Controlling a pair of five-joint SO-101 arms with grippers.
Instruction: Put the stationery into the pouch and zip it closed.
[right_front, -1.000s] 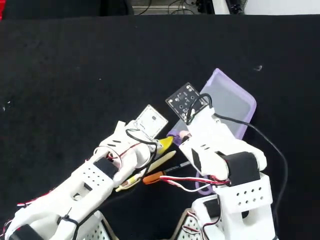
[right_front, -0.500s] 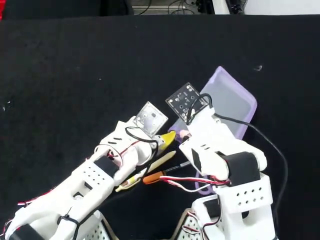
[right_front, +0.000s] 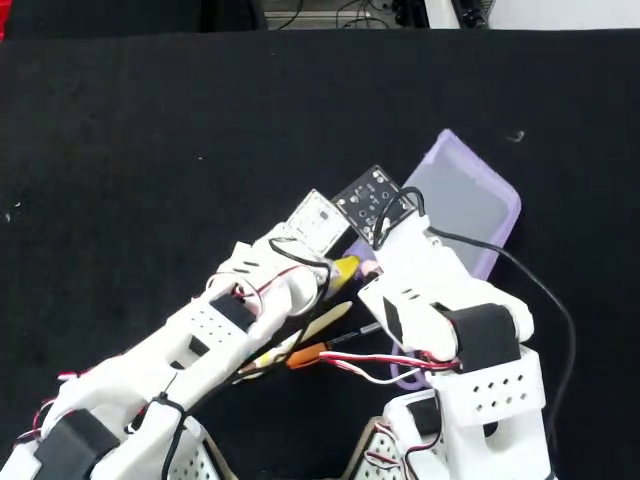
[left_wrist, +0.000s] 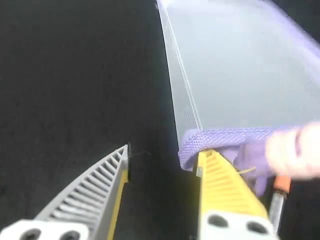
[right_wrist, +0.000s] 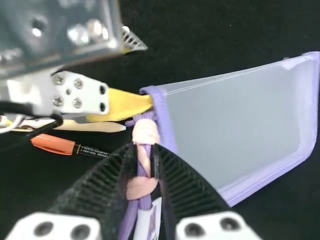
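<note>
Nothing really readable here. The black marker pen with the orange cap (right_wrist: 75, 148) has a line of tiny white print along its barrel, way too small to make out. The small white tag (right_wrist: 151, 216) next to the pink-and-purple braided zip pull cord (right_wrist: 142, 135) is too blurry to tell, and the black circuit board (right_front: 372, 200) on one wrist shows just unreadable specks.

We are counting one purple pouch (right_front: 470, 200), two pens, an orange pen (right_front: 305, 353) and a cream pen (right_front: 328, 318), and two white arms, the left arm (right_front: 200, 340) and the right arm (right_front: 450, 320), on one black table (right_front: 150, 120).
</note>
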